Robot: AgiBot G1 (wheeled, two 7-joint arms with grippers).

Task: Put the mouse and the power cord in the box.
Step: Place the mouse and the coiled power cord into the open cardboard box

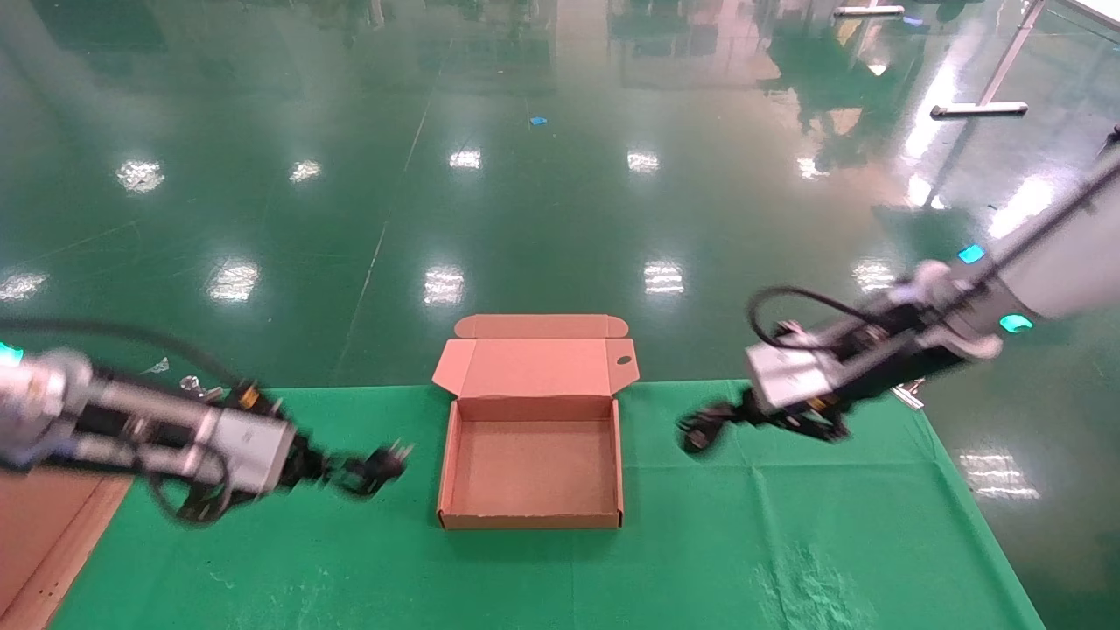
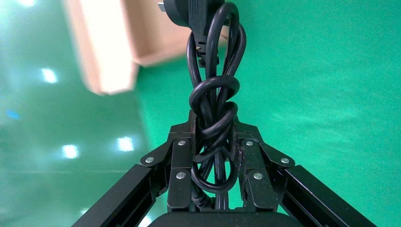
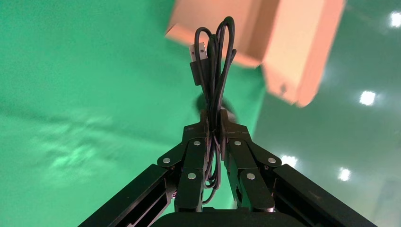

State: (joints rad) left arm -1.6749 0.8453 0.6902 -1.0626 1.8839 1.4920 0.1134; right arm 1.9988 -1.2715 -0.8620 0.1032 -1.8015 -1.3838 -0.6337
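The box (image 1: 530, 520) lies open at the middle of the green table, lid folded back, inside bare. My left gripper (image 1: 372, 471) hovers just left of the box, shut on the power cord (image 2: 215, 90), a knotted black bundle whose plug points toward the box (image 2: 108, 56). My right gripper (image 1: 704, 430) hangs right of the box's far corner, shut on a thin looped black cable with a USB plug (image 3: 215, 52). A dark rounded shape (image 3: 229, 106) peeks from behind its fingertips; I cannot tell whether it is the mouse.
Green cloth (image 1: 787, 542) covers the table, with its far edge just behind the box's hinge. A flat brown cardboard sheet (image 1: 44, 525) lies at the near left corner. Glossy green floor lies beyond.
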